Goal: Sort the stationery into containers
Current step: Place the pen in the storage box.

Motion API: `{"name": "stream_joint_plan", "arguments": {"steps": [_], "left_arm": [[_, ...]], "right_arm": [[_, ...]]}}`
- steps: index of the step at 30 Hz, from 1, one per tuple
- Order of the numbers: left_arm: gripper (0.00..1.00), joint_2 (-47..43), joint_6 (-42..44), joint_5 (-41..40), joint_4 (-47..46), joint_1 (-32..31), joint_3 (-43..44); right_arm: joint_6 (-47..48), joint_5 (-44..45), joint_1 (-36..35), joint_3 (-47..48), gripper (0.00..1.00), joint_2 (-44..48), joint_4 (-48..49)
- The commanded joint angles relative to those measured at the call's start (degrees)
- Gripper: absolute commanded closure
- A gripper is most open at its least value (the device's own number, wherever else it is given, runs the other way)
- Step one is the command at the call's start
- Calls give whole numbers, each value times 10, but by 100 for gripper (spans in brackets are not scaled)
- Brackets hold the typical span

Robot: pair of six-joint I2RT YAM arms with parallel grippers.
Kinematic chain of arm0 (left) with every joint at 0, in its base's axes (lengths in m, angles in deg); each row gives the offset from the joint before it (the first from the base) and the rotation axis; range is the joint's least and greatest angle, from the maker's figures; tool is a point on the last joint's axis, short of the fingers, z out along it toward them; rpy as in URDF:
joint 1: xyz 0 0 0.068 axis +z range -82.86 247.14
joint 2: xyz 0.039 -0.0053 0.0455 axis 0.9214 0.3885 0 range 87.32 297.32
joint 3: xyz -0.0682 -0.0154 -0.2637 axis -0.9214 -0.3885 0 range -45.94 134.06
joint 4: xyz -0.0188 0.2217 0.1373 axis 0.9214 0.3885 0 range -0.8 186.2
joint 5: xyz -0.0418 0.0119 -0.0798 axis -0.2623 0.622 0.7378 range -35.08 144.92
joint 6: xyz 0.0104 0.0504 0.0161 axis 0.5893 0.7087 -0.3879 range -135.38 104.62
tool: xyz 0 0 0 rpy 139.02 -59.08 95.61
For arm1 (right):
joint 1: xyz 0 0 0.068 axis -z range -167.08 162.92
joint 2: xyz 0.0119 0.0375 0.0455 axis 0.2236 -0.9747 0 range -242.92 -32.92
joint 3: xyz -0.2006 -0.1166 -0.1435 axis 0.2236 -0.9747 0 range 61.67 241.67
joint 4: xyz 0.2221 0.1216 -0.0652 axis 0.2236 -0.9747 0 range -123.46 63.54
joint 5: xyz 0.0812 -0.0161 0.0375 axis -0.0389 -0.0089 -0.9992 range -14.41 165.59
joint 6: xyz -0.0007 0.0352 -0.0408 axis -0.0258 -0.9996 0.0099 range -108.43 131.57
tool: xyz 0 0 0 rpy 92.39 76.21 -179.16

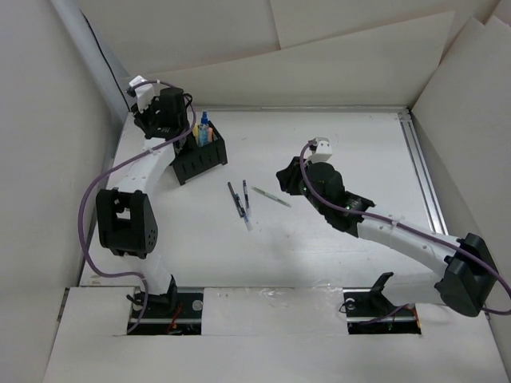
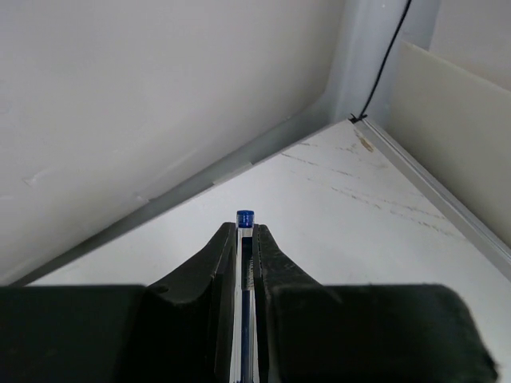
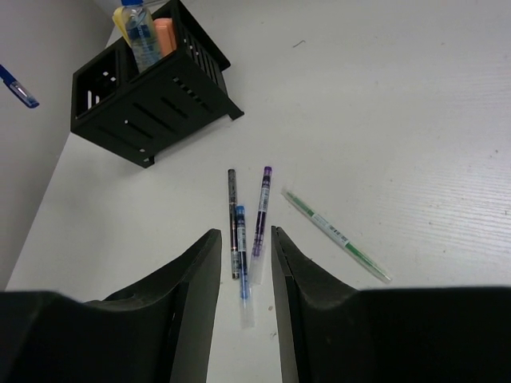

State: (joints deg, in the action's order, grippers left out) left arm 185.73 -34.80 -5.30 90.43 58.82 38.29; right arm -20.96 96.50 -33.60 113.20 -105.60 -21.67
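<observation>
Four loose pens: I saw them lying flat on the counter, ahead of the right claw and well apart from the organiser box.
Dark pen: it was the leftmost of the group and ran almost straight away from the wrist camera.
Blue-tipped clear pen: it lay just beside the dark pen, lower in the wrist view. I could not tell whether the two touched.
Purple pen: it lay just to the right of those two and nearly parallel to them.
Green-lined clear pen: it lay slanted, off to the right and apart from the other three.
Right claw: its fingers stood apart with nothing between them, hovering over the near ends of the pens.
Left claw: it was clamped together on a slim blue pen, whose blue end poked out past the fingertips. The overhead view put the claw at the far left, just beside the box.
Organiser box: it was black with perforated sides and sat on the counter at the far left.
Box contents: a blue-capped clear tube, an orange marker and a yellowish stick stood upright at its far end. I could not tell which compartment held each.
</observation>
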Motion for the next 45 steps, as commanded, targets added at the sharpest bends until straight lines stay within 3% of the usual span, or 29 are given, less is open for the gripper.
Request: {"name": "stream_joint_plan", "arguments": {"steps": [1,5,12,18,28,33,38,40,45], "left_arm": [[100,14,81,-58,-98,-1,12],[100,33,119,-72,-143,-1,12],[100,81,282,-106,-338,-31,-1],[100,133,357,-118,-417,-31,25],[100,168,384,-130,-486,-36,19],[99,186,454,-141,-577,-49,1],[96,233,592,-152,-769,-68,-13],[95,253,684,-168,-868,-73,-6],[82,304,855,-192,-1048,-85,35]], "right_arm": [[-2,-6,3,-2,63,16,36],[-2,-12,3,-2,63,16,36],[-2,-17,3,-2,63,16,36],[4,-17,3,-2,63,21,36],[4,-17,3,-2,63,21,36],[4,-17,3,-2,63,21,36],[9,-17,3,-2,63,21,36],[9,-17,3,-2,63,21,36],[9,-17,3,-2,63,21,36]]}}
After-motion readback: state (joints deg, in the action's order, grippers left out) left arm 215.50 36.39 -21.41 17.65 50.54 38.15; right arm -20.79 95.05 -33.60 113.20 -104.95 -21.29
